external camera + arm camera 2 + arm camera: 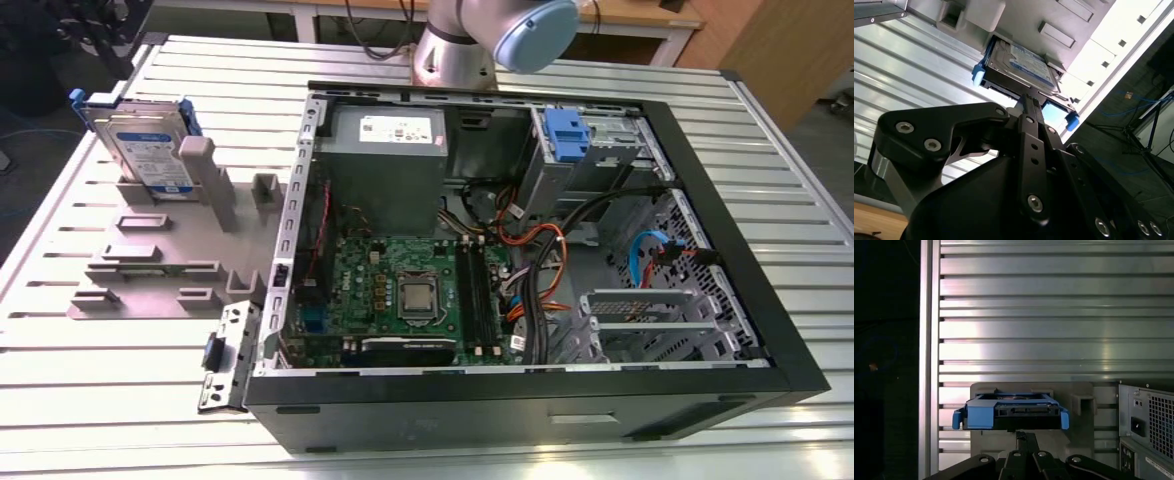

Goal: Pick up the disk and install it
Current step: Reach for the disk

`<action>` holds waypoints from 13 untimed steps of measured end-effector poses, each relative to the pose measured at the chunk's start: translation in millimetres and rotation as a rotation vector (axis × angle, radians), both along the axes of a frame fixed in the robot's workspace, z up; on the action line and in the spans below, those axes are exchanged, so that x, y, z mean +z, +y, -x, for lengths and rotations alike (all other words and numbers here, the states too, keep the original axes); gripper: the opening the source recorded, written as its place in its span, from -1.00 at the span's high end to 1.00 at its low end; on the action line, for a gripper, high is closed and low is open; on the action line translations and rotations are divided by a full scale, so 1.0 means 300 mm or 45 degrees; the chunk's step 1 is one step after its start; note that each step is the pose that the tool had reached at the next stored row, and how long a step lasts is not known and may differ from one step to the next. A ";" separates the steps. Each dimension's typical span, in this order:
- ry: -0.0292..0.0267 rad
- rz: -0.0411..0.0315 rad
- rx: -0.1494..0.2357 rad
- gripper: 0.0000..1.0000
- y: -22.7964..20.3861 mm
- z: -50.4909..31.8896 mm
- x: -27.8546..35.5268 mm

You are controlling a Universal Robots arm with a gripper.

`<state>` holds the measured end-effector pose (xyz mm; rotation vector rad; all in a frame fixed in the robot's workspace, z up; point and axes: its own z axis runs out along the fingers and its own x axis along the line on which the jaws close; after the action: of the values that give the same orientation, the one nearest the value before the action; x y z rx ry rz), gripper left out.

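The disk (142,146) is a silver hard drive with a white-and-blue label and blue rails. It stands on edge in a grey holder (158,268) at the exterior view's left, beside the open computer case (747,300). Both wrist views look down on the disk (1021,67) (1011,412) in its holder. My gripper (1027,98) (1023,434) points toward it from a distance, with its black fingers pressed together and nothing between them. Nothing touches the disk in the exterior view.
Inside the case are a grey power supply with a white sticker (387,135), a motherboard (407,295), loose cables (561,250) and a blue latch piece at the drive bay (567,135). The arm's base (461,50) stands behind the case. The ribbed metal table (120,380) ends just left of the holder.
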<state>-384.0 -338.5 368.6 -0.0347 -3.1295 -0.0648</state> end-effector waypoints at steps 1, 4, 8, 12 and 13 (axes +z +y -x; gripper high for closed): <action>0.0002 0.0000 0.000 0.79 0.000 0.005 -0.001; 0.0009 0.0000 0.000 0.79 0.000 0.022 -0.002; 0.0017 -0.0001 0.000 0.79 0.000 0.041 -0.005; 0.0021 0.0000 0.000 0.79 0.000 0.060 -0.007; 0.0024 0.0000 -0.001 0.79 0.000 0.065 -0.008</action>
<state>-403.5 -338.4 366.4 -0.0354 -3.1277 -0.0648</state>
